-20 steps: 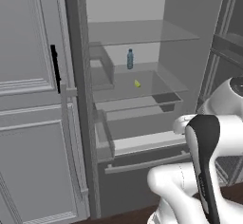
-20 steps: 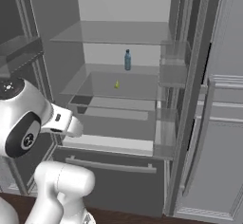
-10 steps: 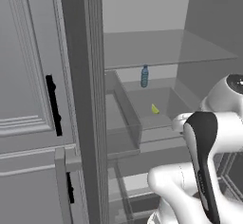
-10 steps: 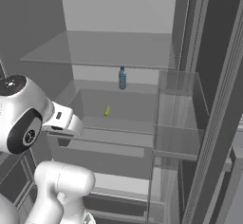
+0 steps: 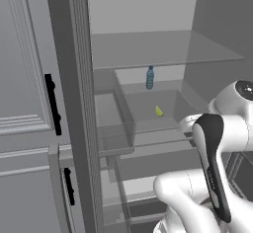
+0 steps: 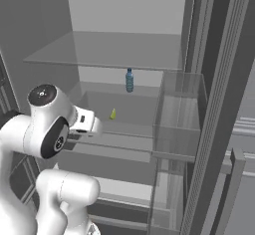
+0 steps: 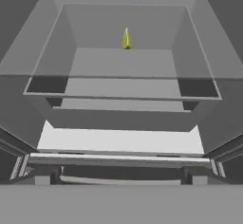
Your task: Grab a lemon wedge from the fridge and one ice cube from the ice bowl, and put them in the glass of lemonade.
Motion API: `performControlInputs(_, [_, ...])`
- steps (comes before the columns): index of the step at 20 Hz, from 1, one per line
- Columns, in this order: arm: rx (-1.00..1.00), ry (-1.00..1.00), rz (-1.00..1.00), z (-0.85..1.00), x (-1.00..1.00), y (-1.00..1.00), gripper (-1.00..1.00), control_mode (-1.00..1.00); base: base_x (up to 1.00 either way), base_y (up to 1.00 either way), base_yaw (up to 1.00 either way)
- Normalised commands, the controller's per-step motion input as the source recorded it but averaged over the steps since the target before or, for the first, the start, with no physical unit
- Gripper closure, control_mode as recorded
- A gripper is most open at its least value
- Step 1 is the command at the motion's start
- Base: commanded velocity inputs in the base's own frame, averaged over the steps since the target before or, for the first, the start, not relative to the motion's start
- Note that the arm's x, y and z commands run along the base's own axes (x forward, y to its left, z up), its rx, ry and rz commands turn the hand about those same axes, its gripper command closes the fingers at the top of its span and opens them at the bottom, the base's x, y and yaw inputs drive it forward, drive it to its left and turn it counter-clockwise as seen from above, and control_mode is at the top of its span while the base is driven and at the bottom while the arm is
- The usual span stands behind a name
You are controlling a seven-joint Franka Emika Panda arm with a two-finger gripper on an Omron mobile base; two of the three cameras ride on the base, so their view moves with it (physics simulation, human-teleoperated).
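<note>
clear glass shelf (image 5: 163, 49), matt grey fridge (image 5: 74, 79)

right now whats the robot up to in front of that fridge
The white arm faces the open fridge, after the lemon wedge lying on a glass shelf in front of a small blue bottle. The wedge sits untouched, well ahead of the hand. The gripper is open and holds nothing, so no pick has been made yet.

Open fridge (image 6: 209, 104), lemon wedge (image 6: 113, 113) on shelf, blue bottle (image 6: 129, 80) behind
</note>
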Motion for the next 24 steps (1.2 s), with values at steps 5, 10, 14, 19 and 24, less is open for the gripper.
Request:
performControlInputs(5, [0.00, -0.04, 0.00, -0.16, 0.62, 0.01, -1.00, -1.00, 0.00, 0.00, 0.00])
performControlInputs(10, [-0.01, 0.00, -0.06, -0.21, 0.50, 0.02, -1.00, -1.00, 0.00, 0.00, 0.00])
performControlInputs(14, [0.00, -0.01, -0.04, -0.22, 0.57, 0.00, -1.00, -1.00, 0.00, 0.00, 0.00])
performControlInputs(19, [0.00, 0.00, 0.00, -0.19, 0.60, 0.00, -1.00, -1.00, 0.00, 0.00, 0.00])
performControlInputs(24, [0.00, 0.02, 0.00, -0.21, 0.65, 0.00, -1.00, -1.00, 0.00, 0.00, 0.00])
